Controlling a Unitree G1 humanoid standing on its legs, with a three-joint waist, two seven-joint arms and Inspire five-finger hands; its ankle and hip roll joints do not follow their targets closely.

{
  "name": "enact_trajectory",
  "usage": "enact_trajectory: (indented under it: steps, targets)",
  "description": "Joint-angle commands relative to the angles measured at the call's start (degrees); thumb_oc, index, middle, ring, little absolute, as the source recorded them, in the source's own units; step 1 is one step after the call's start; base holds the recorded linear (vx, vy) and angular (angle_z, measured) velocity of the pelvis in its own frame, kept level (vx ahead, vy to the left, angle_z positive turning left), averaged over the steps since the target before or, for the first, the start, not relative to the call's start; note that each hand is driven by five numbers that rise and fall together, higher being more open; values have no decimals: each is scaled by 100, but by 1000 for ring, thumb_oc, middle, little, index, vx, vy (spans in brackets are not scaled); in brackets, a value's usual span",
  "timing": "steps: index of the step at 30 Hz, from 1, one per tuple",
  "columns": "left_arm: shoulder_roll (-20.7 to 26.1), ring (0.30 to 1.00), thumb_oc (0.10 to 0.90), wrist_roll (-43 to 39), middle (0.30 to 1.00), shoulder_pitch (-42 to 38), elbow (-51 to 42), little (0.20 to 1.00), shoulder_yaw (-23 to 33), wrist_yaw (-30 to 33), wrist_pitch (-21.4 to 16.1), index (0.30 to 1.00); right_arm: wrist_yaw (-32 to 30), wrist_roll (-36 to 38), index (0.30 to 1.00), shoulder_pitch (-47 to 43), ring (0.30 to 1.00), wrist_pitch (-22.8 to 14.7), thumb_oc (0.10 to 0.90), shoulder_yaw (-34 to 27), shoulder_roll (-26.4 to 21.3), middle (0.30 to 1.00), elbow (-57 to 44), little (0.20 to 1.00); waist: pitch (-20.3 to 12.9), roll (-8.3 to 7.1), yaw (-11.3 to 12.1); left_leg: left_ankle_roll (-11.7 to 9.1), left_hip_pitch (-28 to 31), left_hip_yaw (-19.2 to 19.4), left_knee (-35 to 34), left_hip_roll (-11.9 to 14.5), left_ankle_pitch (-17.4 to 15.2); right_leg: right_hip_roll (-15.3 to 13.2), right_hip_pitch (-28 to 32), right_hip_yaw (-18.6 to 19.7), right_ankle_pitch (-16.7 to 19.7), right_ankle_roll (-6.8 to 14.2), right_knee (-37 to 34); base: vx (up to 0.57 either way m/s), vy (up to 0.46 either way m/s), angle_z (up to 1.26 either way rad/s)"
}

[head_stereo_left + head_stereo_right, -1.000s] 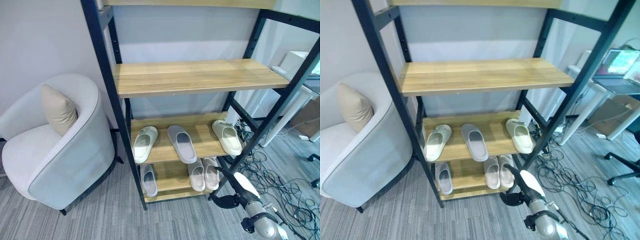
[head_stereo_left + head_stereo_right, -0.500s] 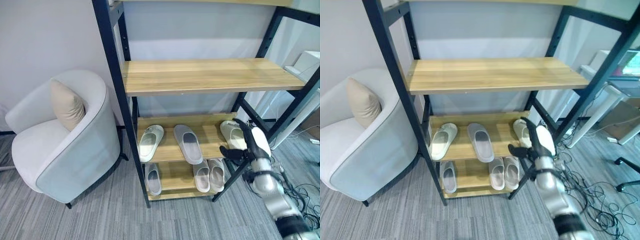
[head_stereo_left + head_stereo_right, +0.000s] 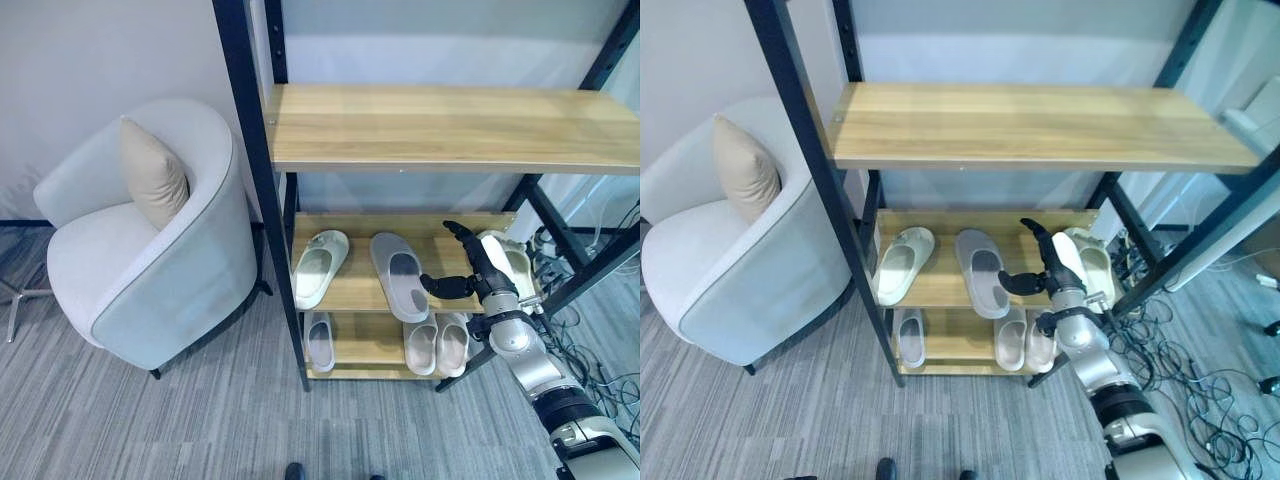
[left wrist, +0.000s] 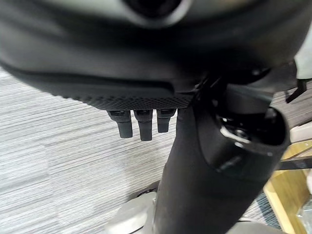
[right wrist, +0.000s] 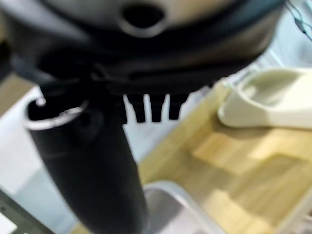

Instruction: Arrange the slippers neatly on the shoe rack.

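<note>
while the right hand [image 3: 478,272] reaches in over the middle shelf [image 3: 345,293] of the shoe rack [image 3: 247,150], its fingers are spread and relaxed, thumb pointing toward the rack's left, and it grasps nothing. a second ago it hung low by the rack's right front leg, below this shelf; now it has risen to shelf height and sits between the grey slipper [image 3: 398,276] and the cream slipper [image 3: 509,262] at the right end, partly in front of the latter. whether it touches either i cannot tell. the whole view has also shifted, so the camera has moved nearer; the slippers themselves lie as they did.

nearest and lowest, the bottom shelf [image 3: 352,345] holds one pale slipper [image 3: 320,341] at its left and a tidy pair [image 3: 437,345] side by side at its right. above it, on the middle shelf, a cream slipper [image 3: 319,267] lies angled at the left, the grey one slants in the centre, and the right one stands well apart from its mate. the wide upper shelf [image 3: 450,128] is bare. left of the rack stands an armchair [image 3: 150,270] with a beige cushion [image 3: 153,177].

judging from this, the reach is about done and the grasp not yet begun; the middle row remains to be straightened. the left hand [image 4: 141,124] shows over the carpet, fingers hanging straight, holding nothing.
</note>
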Motion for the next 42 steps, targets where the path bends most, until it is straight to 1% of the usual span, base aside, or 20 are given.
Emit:
enact_trajectory:
  steps: [1,8,11,15,16,20,21,23,26,31,33,37,38,40,41,42]
  targets:
    - [-27,900,800,33,900,-362,313,900,-191,-34,-183,900,-180,279,900,-712,900,-514,800,-257,-420,900,-157,900,-126,-95,46,-445,-37,-1015,13,120,-368,-180,51,-197,-384,271,74,24,-11,5]
    - [-39,900,800,62,900,-283,320,900,-208,-75,-209,900,-174,326,900,-727,900,-557,800,-289,-488,900,-34,900,-108,-38,97,-457,-184,-1098,13,107,-320,-190,-66,-268,-377,280,74,7,-2,3]
    - [-10,900,800,77,900,-311,340,900,-226,-89,-206,900,-209,335,900,-868,900,-546,800,-232,-484,900,73,900,-99,-32,123,-461,-232,-1109,13,105,-314,-189,-102,-284,-383,280,74,15,-8,5]
    - [20,900,800,16,900,-369,283,900,-275,-45,-250,900,-254,479,900,-1143,900,-570,800,-115,-452,900,265,900,6,-26,152,-470,-368,-1112,13,94,-280,-194,-231,-277,-339,290,74,-16,-8,2]
    - [32,900,800,-69,900,-409,233,900,-295,-39,-266,900,-272,529,900,-1293,900,-564,800,-34,-481,900,311,900,74,-24,172,-477,-479,-1103,13,90,-239,-197,-336,-278,-313,287,74,-33,-2,0]
    - [29,900,800,-70,900,-412,233,900,-290,-40,-266,900,-272,532,900,-1307,900,-567,800,-25,-481,900,321,900,65,-24,168,-477,-493,-1102,13,89,-237,-197,-351,-277,-310,287,74,-16,-2,3]
    - [28,900,800,-182,900,-462,149,900,-461,-27,-317,900,-393,592,900,-1819,900,-543,800,118,-662,900,592,900,211,-25,229,-504,-698,-1077,13,114,-160,-195,-558,-267,-263,285,74,-36,-4,-4]
    - [17,900,800,-217,900,-484,144,900,-507,-16,-338,900,-452,715,900,-2086,900,-588,800,169,-720,900,749,900,251,-10,245,-512,-807,-1076,13,123,-120,-194,-651,-255,-238,286,74,-29,3,-5]
    - [15,900,800,-220,900,-533,135,900,-573,7,-354,900,-561,653,900,-2391,900,-590,800,256,-881,900,814,900,307,3,290,-516,-883,-1089,13,131,-94,-200,-722,-256,-230,297,74,-15,17,7]
    - [40,900,800,-264,900,-557,150,900,-564,99,-387,900,-679,869,900,-2540,900,-643,800,162,-829,900,856,900,342,6,335,-522,-891,-1120,13,121,-99,-219,-716,-305,-246,308,74,10,13,6]
    - [64,900,800,-277,900,-543,121,900,-542,123,-403,900,-713,888,900,-2594,900,-655,800,151,-842,900,920,900,341,-9,350,-519,-873,-1136,13,124,-110,-221,-692,-321,-255,312,74,21,11,6]
    - [90,900,800,-235,900,-523,94,900,-575,171,-417,900,-705,1052,900,-2543,900,-695,800,110,-722,900,978,900,336,-49,384,-517,-838,-1165,13,118,-126,-226,-656,-347,-255,314,74,0,0,0]
    - [99,900,800,-227,900,-511,85,900,-580,169,-417,900,-664,1057,808,-2518,808,-681,739,132,-701,808,977,808,326,-59,385,-517,-824,-1166,13,117,-134,-228,-641,-354,-262,313,74,0,0,0]
    - [100,900,800,-208,900,-497,70,900,-597,152,-416,900,-578,1077,754,-2492,754,-644,703,186,-629,754,1083,754,321,-85,383,-517,-789,-1171,13,120,-147,-232,-606,-356,-263,311,74,0,0,0]
    - [108,900,800,-200,900,-497,57,900,-621,150,-420,900,-504,1058,599,-2530,599,-599,599,289,-604,599,1254,599,323,-106,396,-517,-781,-1169,13,125,-148,-232,-607,-353,-256,314,74,0,0,0]
    - [119,900,800,-202,900,-501,51,900,-628,147,-418,900,-434,1021,542,-2593,542,-561,562,411,-598,542,1390,542,327,-120,406,-517,-782,-1164,13,126,-145,-232,-612,-347,-251,316,74,0,0,0]
